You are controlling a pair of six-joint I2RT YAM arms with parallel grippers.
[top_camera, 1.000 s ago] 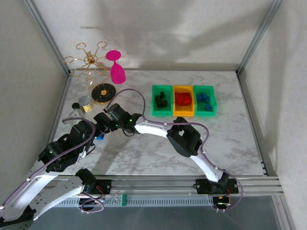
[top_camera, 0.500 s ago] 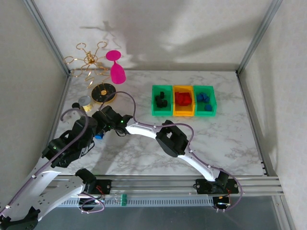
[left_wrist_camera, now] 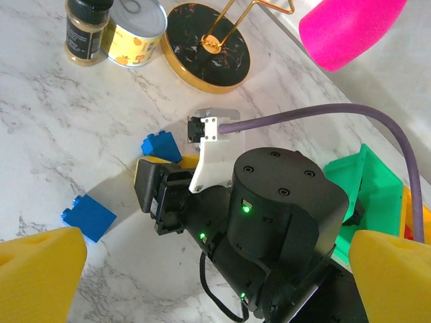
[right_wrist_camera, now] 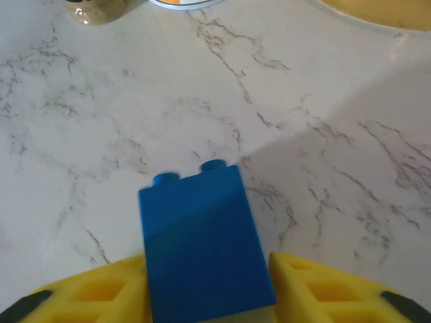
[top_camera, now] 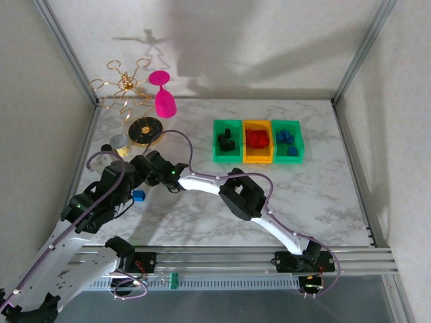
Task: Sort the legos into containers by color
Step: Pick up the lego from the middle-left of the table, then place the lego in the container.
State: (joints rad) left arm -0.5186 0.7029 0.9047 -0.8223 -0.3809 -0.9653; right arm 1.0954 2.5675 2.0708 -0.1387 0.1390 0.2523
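While the right arm [top_camera: 242, 195] is reaching across the worktop [top_camera: 316, 195] to the near side of the disc stand [top_camera: 145, 130], the three containers [top_camera: 258, 141] are sitting well to the right of that stand, the green bin [top_camera: 287, 141] with blue pieces lying farthest from it. The left gripper [left_wrist_camera: 215, 245] is hanging spread wide and empty, also near of the stand. The right gripper [right_wrist_camera: 205, 269] is pinching a blue brick [right_wrist_camera: 202, 235] just near of the stand, its fingers pressing both flanks. The brick's two studs are pointing away from the gripper, toward the stand's left, their row running finger to finger. Judging from this, the carry is looking like a long rightward one, past the stand. A second blue brick [top_camera: 138, 196] is lying loose, nearer still.
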